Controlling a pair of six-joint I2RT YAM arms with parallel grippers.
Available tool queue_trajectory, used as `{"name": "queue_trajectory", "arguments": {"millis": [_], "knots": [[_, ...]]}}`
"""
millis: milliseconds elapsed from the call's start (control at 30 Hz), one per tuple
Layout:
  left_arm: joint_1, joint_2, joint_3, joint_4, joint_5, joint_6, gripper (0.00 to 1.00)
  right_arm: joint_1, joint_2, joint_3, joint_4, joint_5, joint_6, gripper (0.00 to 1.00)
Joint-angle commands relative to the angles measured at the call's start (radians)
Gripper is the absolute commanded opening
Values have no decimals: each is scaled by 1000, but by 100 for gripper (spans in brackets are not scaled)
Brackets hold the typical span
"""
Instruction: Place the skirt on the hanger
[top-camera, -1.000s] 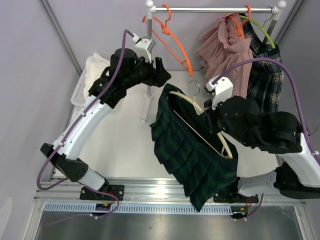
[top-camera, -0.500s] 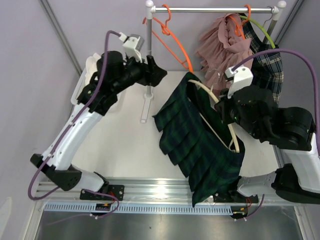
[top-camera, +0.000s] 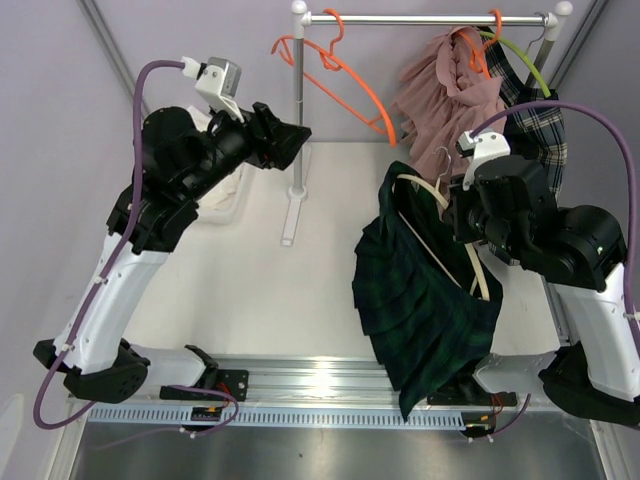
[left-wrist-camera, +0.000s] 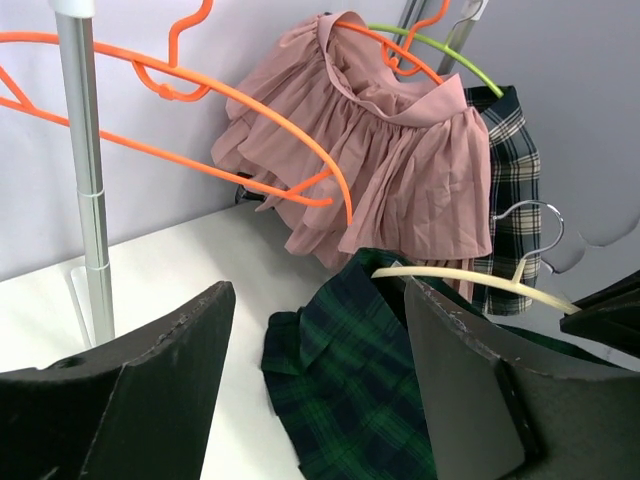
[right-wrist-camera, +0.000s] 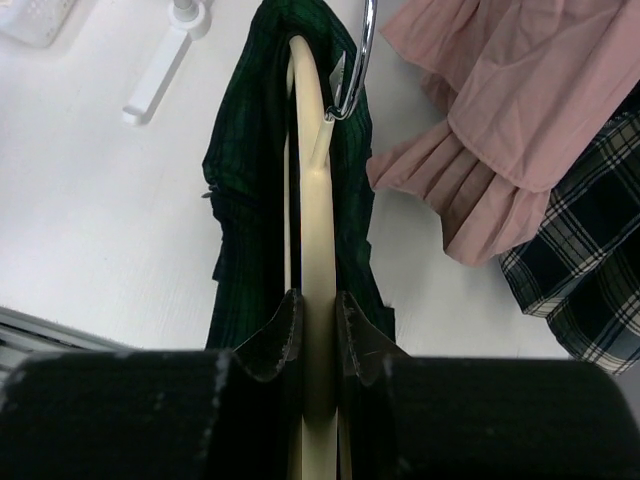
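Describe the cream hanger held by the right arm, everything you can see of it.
The cream hanger is a smooth curved bar, plastic or painted wood by its look, topped with a silver metal hook. The right gripper has its jaws shut on one arm of it and holds it tilted above the table. The dark green plaid skirt drapes over it and hides much of the frame. The hook is not on the rail.

Seen from above, the right claw (right-wrist-camera: 318, 308) is hidden beneath its own wrist, and the white basket (top-camera: 232, 190) sits mostly behind the left arm (top-camera: 120, 280). The cream hanger (top-camera: 420, 183) is lost lower down inside the green skirt (top-camera: 415, 300), whose cloth the left wrist view's bottom edge cuts off
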Motion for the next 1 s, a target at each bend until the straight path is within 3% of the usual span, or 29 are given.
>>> {"name": "queue_trajectory", "arguments": {"millis": [0,167,433,700,967], "knots": [[-3,-9,23,-24,-4,5,74,-26,-21,17,70,-9,-27,0],[-3,-32,-37,-3,-2,-1,74,-104,-30,-31,190,-46,-104,0],[-2,-55,-59,-12,-1,8,74,-392,45,-10,397,-362,-185,0],[-2,-81,-88,-15,4,17,74,-480,201,207,471,-512,-170,0],[-2,-111,-102,-21,19,20,74,-524,336,366,609,-508,-122,0]]}}
